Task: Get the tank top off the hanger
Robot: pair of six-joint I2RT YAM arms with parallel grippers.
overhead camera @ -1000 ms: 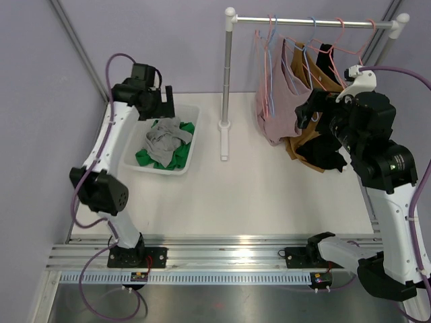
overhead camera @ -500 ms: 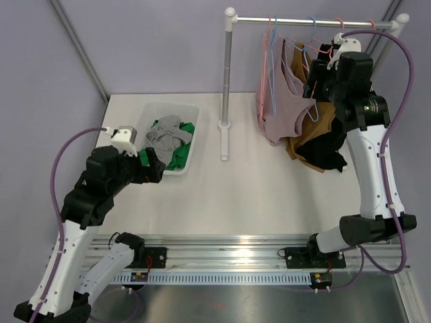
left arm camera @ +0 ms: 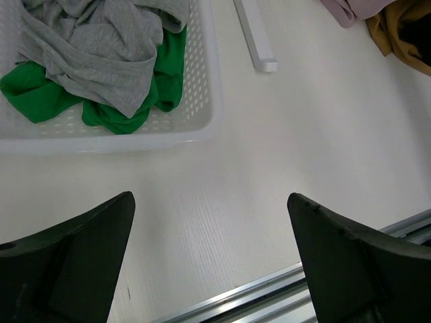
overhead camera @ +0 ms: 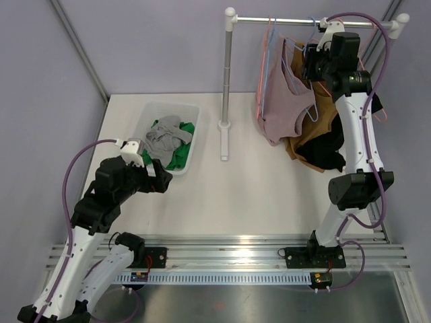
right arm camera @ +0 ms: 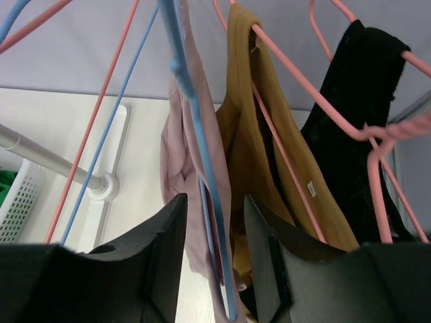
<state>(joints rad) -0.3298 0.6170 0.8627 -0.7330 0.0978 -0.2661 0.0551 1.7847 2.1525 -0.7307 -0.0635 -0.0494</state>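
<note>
A pink tank top (overhead camera: 286,101) hangs on a blue hanger (right arm camera: 195,128) from the rail (overhead camera: 296,20) at the back right. My right gripper (overhead camera: 311,62) is raised just under the rail. In the right wrist view its jaws (right arm camera: 215,222) stand part-way open around the blue hanger arm and the pink tank top's (right arm camera: 178,155) strap, with a small gap on each side. My left gripper (left arm camera: 210,202) is wide open and empty, high over the table in front of the white basket (left arm camera: 108,138), near the front rail.
A mustard top (right arm camera: 249,101) and a black top (right arm camera: 350,121) hang on pink hangers right of the pink one. Bare pink and blue hangers hang to the left. The rack's post (overhead camera: 227,74) stands mid-table. The basket (overhead camera: 168,105) holds grey and green clothes.
The right arm has moved to the rail and its jaws have narrowed around the blue hanger. The left arm has pulled back from over the basket to the near side of the table.
</note>
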